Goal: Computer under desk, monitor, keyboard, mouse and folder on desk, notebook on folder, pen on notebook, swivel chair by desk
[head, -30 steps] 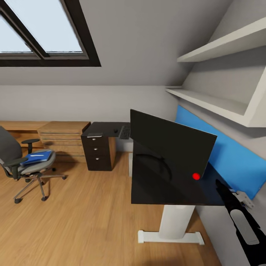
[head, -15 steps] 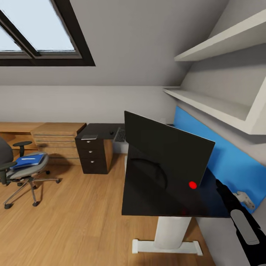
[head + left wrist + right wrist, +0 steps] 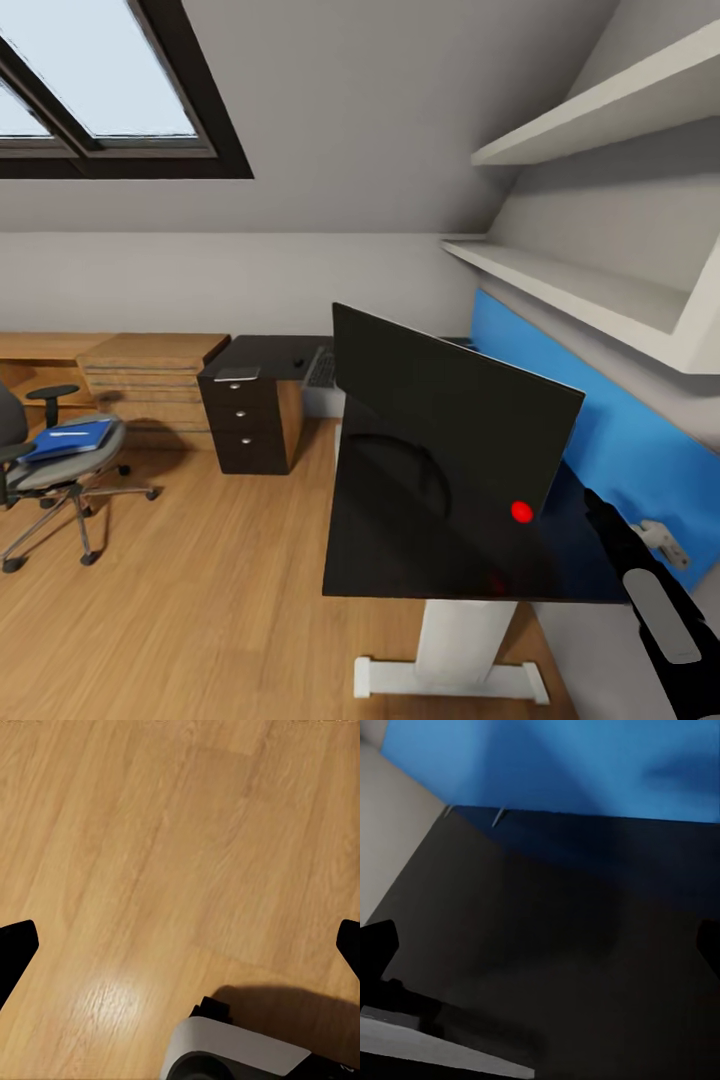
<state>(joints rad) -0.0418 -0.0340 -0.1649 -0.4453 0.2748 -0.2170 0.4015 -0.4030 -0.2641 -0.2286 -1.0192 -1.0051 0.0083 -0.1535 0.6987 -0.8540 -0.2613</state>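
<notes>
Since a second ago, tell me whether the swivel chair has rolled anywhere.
No. The swivel chair keeps its place beside the dark drawer unit; both slid left in the head view together, so the camera moved, not the chair.

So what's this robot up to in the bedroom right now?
It is tidying a workspace and holds nothing at the moment. The monitor stands on the black desk, with the right arm beside it. The keyboard lies at the desk's far end. A blue folder sits on the swivel chair. The left gripper hangs open over the wooden floor.
</notes>
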